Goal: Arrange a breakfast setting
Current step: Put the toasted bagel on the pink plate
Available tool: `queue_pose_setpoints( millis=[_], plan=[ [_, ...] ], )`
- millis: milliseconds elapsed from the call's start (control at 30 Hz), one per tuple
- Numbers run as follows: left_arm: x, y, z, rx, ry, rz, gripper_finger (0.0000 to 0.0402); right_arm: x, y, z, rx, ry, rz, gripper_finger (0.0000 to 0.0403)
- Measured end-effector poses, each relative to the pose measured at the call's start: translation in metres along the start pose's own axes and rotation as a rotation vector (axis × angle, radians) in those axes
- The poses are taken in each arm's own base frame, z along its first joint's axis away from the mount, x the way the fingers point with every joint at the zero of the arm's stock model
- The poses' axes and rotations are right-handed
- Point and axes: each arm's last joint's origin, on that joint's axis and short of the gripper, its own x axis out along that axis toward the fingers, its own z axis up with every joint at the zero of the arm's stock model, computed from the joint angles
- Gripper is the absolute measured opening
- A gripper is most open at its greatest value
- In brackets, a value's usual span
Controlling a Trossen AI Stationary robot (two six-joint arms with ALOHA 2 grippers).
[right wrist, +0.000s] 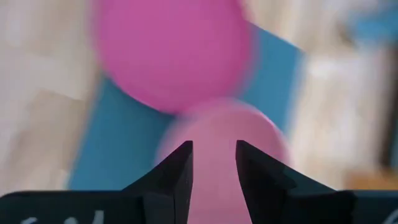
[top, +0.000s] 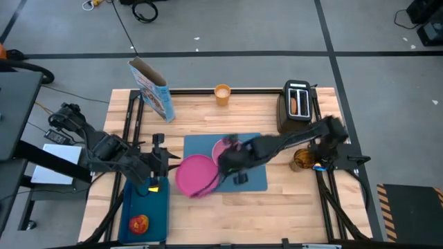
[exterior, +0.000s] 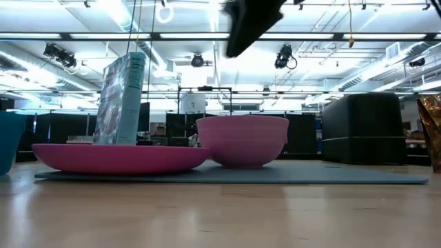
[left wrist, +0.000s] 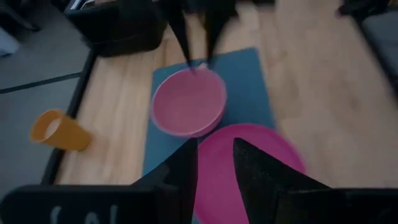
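Note:
A pink bowl point(exterior: 242, 140) and a pink plate point(top: 194, 174) sit side by side on the blue placemat point(top: 252, 176), the plate overlapping its left edge. My right gripper point(right wrist: 214, 165) hangs open above the bowl, clear of it, as the low view shows point(exterior: 241, 31). My left gripper point(left wrist: 214, 168) stands open left of the plate and off the table, nothing between its fingers. The blue cereal box point(top: 151, 88) stands upright at the far left. The orange cup point(top: 222, 94) stands at the far edge. A toast slice point(top: 296, 104) sticks up from the black toaster point(top: 287, 117). The red apple point(top: 140, 223) lies in the dark-blue tray point(top: 158, 207).
An amber, shiny object point(top: 302, 160) stands right of the placemat near the right arm's base. The toaster occupies the far right corner. Bare wood lies along the near edge and between the placemat and the cup. Black frame rails run along the table's left and right sides.

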Motion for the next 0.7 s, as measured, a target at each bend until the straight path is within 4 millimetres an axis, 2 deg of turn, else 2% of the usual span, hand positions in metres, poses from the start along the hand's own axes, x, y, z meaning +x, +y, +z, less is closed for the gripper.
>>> queue_pose_setpoints(
  millis=[233,400,533,700],
  plan=[
    [0.029,0.000,-0.023,0.019,0.057,0.096,0.0110,-0.049,-0.050,-0.072,0.493,0.122,-0.202,0.0159],
    [0.056,0.003,-0.038,0.009,0.039,0.140,0.0110,-0.074,-0.078,-0.136,0.824,0.173,-0.502,0.0200],
    [0.077,0.007,-0.047,-0.020,-0.003,0.108,0.0110,-0.084,-0.096,-0.180,1.062,0.168,-0.628,0.0234],
    [0.093,0.012,-0.053,-0.020,-0.073,0.065,0.0110,-0.082,-0.107,-0.219,1.270,0.179,-0.664,0.0255]
  ],
)
